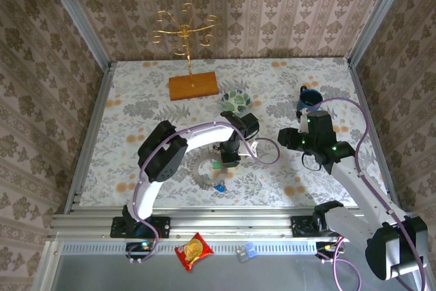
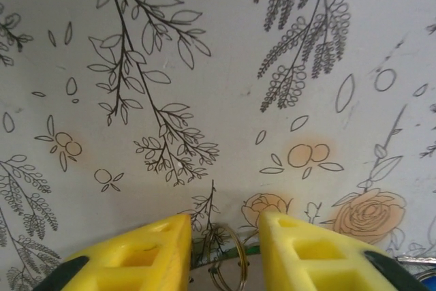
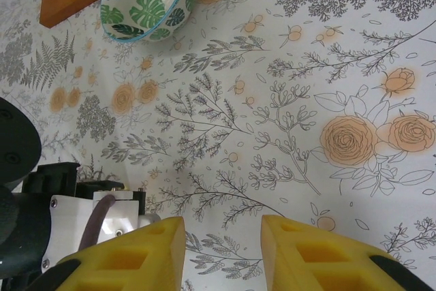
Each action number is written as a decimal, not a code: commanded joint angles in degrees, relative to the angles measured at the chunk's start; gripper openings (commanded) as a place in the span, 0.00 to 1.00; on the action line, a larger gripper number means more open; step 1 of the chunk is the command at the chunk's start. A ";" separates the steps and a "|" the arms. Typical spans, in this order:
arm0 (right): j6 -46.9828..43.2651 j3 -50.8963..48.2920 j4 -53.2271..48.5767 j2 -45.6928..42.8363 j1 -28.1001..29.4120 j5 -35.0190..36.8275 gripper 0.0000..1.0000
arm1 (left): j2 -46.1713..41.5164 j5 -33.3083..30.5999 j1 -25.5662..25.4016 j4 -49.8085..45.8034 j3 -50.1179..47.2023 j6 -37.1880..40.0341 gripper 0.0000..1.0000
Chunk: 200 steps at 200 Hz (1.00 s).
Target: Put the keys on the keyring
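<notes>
The keyring (image 1: 199, 174), a flat grey ring, lies on the flowered cloth at the table's middle. The green-headed key (image 1: 216, 165) rests at its right side and the blue-headed key (image 1: 219, 187) just in front of it. My left gripper (image 1: 230, 160) hangs over the green key. In the left wrist view my left gripper (image 2: 225, 253) has its yellow fingers (image 2: 157, 250) apart, with a small wire ring (image 2: 229, 258) and a green sliver of key (image 2: 240, 253) in the gap. My right gripper (image 3: 222, 250) stands open over bare cloth, to the right of the keys (image 1: 286, 138).
A green-and-white leaf bowl (image 1: 235, 101) (image 3: 146, 1) sits behind the keys. A wooden base with a gold stand (image 1: 193, 86) is at the back. A dark blue mug (image 1: 308, 98) stands at the back right. A snack packet (image 1: 194, 250) lies below the table's front rail.
</notes>
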 commanded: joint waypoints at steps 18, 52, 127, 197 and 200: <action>-0.41 -0.62 -0.60 -0.33 -0.32 -1.12 0.36 | 2.01 -2.81 -0.51 -1.42 1.78 1.50 0.19; -0.41 -0.80 -0.29 -0.48 -0.32 -1.35 0.36 | 0.89 -5.08 -0.84 -0.85 1.98 1.14 0.00; -1.03 -1.14 0.58 -1.01 -0.27 -2.05 0.34 | -18.16 -5.70 -0.23 15.50 -12.18 -4.63 0.00; -5.15 -2.65 12.13 0.92 5.64 -6.39 0.33 | -39.04 6.29 5.34 38.13 -31.25 -15.21 0.00; -5.62 -2.64 12.86 1.18 6.39 -6.25 0.33 | -39.72 6.90 5.53 39.08 -31.98 -15.76 0.00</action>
